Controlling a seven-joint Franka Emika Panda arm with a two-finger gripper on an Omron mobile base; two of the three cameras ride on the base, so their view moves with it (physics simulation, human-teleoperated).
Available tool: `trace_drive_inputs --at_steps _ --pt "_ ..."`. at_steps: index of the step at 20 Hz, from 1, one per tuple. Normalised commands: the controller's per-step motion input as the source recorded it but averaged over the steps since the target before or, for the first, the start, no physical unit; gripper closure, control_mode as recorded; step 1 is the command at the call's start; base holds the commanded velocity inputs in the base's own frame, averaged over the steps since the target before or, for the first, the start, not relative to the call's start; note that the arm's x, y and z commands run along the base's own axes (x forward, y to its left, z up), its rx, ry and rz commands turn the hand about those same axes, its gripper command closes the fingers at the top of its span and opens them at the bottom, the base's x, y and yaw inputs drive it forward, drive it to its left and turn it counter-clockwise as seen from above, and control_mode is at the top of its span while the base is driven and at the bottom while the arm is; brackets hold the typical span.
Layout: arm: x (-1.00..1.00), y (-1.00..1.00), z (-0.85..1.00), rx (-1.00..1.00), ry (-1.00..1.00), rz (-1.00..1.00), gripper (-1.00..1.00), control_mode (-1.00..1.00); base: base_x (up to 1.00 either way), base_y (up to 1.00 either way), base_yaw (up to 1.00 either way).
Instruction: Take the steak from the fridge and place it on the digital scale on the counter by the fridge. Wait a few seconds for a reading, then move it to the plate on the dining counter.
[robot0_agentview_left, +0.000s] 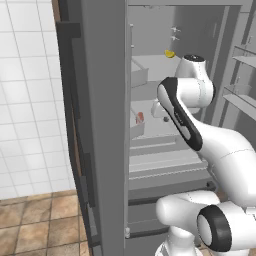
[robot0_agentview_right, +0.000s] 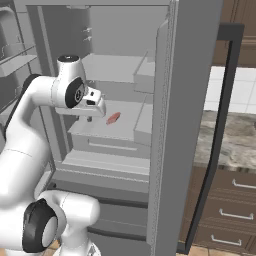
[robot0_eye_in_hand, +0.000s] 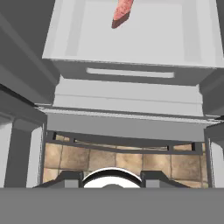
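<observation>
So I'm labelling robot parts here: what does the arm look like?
The arm is glossy white with rounded, bulbous links and dark grey to black joint bands and caps. A black strip runs along one link. The hand is white and boxy, with small dark parts beneath. No cables or markings visible.

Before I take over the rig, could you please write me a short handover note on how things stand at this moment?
Hand: open and holding nothing, reaching into the open fridge, short of the steak.
Steak: lies untouched on a middle shelf of the fridge; in the hand view it sits at the top edge, ahead of the hand.
Done: the fridge door stands open and the arm is inside.
Left: reach and grasp the steak, carry it to the digital scale, wait for a reading, then move it to the plate on the dining counter.
</observation>
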Motion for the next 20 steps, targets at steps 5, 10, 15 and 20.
trace_drive_inputs --at_steps 5,10,15,20 --pt "-0.02 0.0 -0.26 0.0 0.0 0.0 -1.0 -1.0 0.0 0.0 0.0" --pt "0.0 -0.03 -0.63 0.0 -0.08 -0.01 -1.0 -1.0 0.0 0.0 0.0" --pt "0.22 0.0 -0.45 0.0 -0.14 0.0 -1.0 -1.0 0.0 0.0 0.0" --pt "0.47 0.0 -0.12 0.0 -0.15 0.0 -1.0 -1.0 0.0 0.0 0.0"
